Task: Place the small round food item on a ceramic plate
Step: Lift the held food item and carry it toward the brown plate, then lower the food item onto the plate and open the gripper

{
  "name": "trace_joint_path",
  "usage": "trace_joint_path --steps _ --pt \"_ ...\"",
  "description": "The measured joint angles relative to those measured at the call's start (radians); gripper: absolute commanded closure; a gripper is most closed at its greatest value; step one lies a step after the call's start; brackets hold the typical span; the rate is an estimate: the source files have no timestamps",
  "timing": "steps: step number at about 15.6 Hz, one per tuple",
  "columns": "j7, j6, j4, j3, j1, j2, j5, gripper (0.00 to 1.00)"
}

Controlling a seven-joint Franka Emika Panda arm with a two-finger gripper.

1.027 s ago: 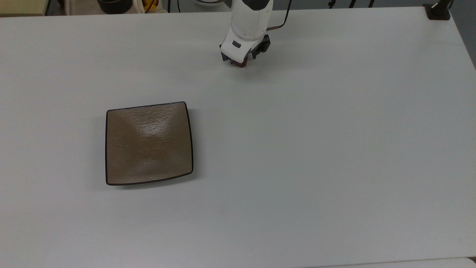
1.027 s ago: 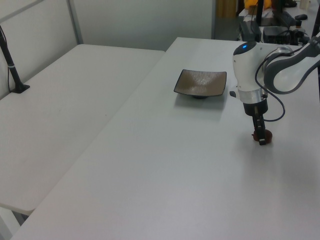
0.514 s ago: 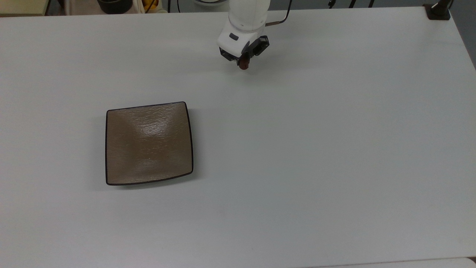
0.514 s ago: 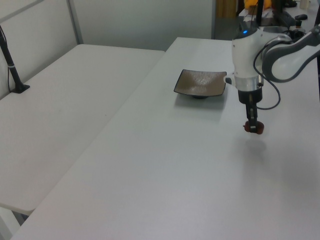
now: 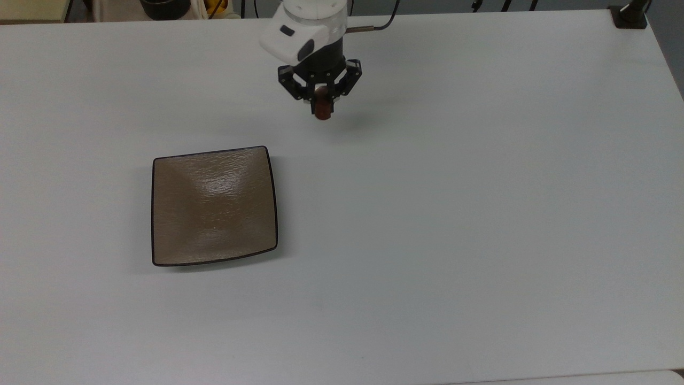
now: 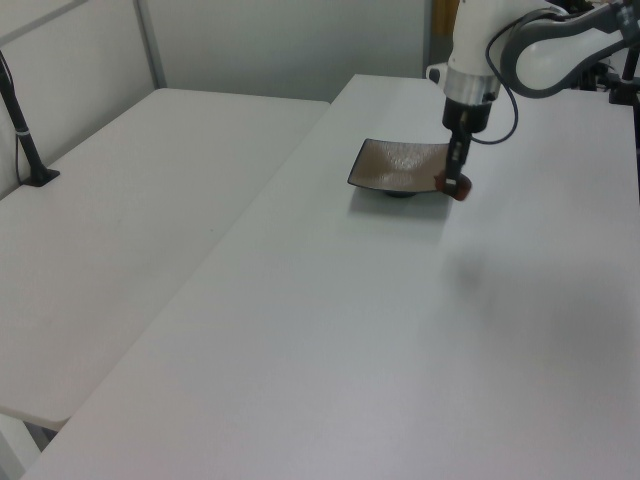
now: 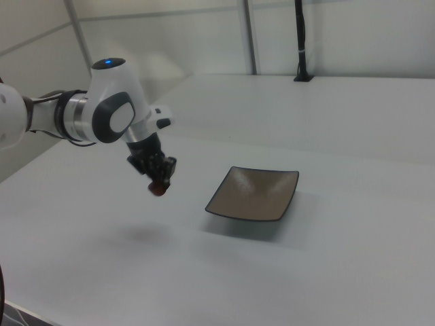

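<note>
In the top view the ceramic plate (image 5: 214, 206) lies flat on the white bench (image 5: 454, 214), left of centre, with its glossy tan surface bare inside the thin dark rim. To its right and farther back, well apart from it, the tool (image 5: 322, 109) hangs from the white arm (image 5: 307, 27) above the bench, fingers pointing down. The fingers are closed narrowly on the small round food item (image 5: 322, 110), a dark reddish-brown lump that shows at their tips. A soft shadow falls on the bench just to the right of the tool in the top view, and the lump sits clear of the surface.

In the left view the plate (image 6: 400, 166) rests at the far middle of the bench (image 6: 330, 340), and the tool (image 6: 455, 185) appears just past the plate's right edge, with the food item (image 6: 457, 188) pinched at its lower end. A faint shadow lies on the bench nearer the camera, below the tool.

In the right view the arm (image 7: 102, 115) reaches in from the left, the tool (image 7: 158, 185) holds the food item (image 7: 159, 188) in the air, and the plate (image 7: 255, 193) sits to its right on the bench (image 7: 306, 272), apart from it. A dim shadow marks the bench below and to the left of the tool.
</note>
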Motion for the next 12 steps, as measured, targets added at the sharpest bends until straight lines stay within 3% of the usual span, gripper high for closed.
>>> trace_joint_path --steps 3,4,9,10,12 --pt "0.02 0.152 0.056 -0.007 -0.032 0.067 -0.006 0.71" --pt "0.021 0.177 0.115 -0.013 -0.051 0.123 -0.03 0.71" --pt "0.021 0.182 0.263 -0.02 -0.089 0.262 -0.116 0.7" --pt "0.021 0.182 0.275 -0.02 -0.091 0.273 -0.14 0.59" --pt "0.024 0.182 0.289 -0.021 -0.095 0.289 -0.206 0.51"
